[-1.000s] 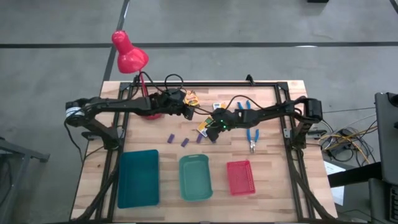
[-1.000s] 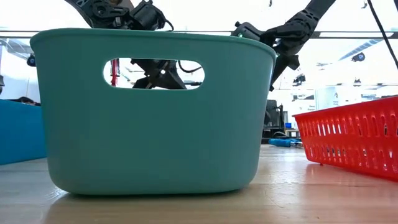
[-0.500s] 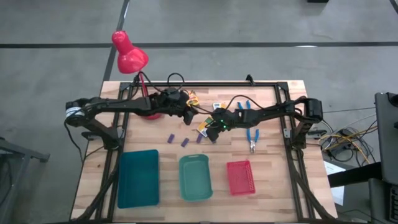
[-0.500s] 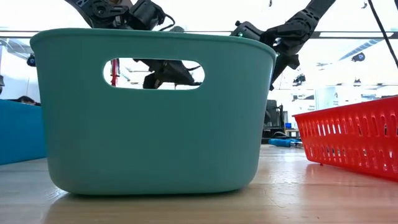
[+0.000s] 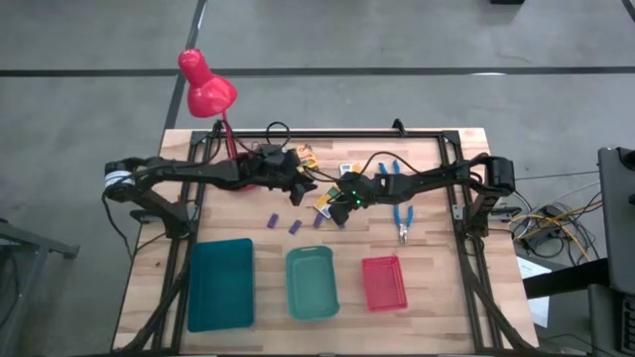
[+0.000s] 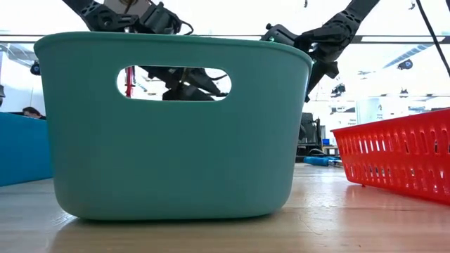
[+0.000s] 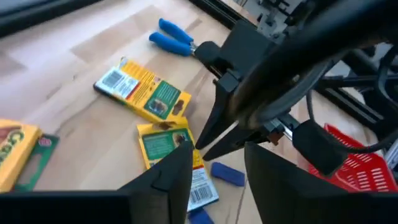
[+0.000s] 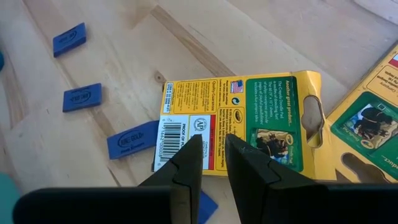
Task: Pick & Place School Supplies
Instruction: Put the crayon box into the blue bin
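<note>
Three yellow-green crayon boxes lie flat near the table's middle: one (image 5: 306,156) at the far side, one (image 5: 347,171) beside it, one (image 8: 261,118) under my right gripper (image 8: 212,155). That gripper points down at the box's barcode end, its fingers a narrow gap apart. My left gripper (image 7: 217,168) hovers open just left of it, with nothing between its fingers. Several purple blocks (image 5: 295,227) lie flat nearer the front. Two blue-handled tools (image 5: 387,167) (image 5: 402,213) lie to the right. My right gripper's fingertips (image 8: 189,152) stand over the barcode end (image 8: 186,127) of the crayon box, coming from above. I cannot tell whether they touch it. The box lies flat on the table.
A blue tray (image 5: 220,283), a green basket (image 5: 313,285) and a red basket (image 5: 384,282) stand in a row along the near edge. A red desk lamp (image 5: 206,87) rises at the far left. Both arms meet over the table's middle, close together.
My left gripper has moved a little toward the near edge and the right gripper. Seen through the green basket's handle slot, its fingers have spread apart. The right gripper and the crayon boxes have kept still.
</note>
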### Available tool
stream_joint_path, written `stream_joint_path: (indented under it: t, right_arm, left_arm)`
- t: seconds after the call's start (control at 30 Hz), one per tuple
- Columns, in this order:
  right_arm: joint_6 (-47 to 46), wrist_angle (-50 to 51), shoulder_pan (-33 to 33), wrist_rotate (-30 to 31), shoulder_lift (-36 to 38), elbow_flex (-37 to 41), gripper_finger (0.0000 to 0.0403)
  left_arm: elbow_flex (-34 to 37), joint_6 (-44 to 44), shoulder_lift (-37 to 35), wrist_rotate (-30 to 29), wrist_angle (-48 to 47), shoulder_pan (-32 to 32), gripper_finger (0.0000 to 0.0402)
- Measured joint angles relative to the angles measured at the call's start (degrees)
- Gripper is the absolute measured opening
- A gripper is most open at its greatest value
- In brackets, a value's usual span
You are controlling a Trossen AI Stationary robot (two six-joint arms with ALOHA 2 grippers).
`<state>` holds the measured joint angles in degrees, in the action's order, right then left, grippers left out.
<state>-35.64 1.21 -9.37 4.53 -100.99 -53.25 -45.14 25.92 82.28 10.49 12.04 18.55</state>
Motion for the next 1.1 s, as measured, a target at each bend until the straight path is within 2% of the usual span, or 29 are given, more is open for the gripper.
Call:
stream_joint_path:
  t: [0.23,0.33,0.8,1.1]
  right_arm:
    - [0.0,0.0,0.0,0.1,-0.1,0.0,0.0068]
    - [0.0,0.1,0.0,0.2,-0.7,0.0,0.0068]
    - [-4.6,-1.4,-0.3,2.1,-5.7,-0.2,0.0068]
    - [1.2,-0.4,-2.4,4.3,-7.6,-4.0,0.0068]
  left_arm:
    - [2.7,25.1,0.0,-1.5,0.2,0.2,0.0154]
    - [3.6,30.5,0.0,-1.5,0.0,0.1,0.0154]
    - [4.3,30.8,0.0,-1.5,-0.5,0.1,0.0154]
    - [4.3,29.6,0.0,-1.5,-0.5,0.1,0.0154]
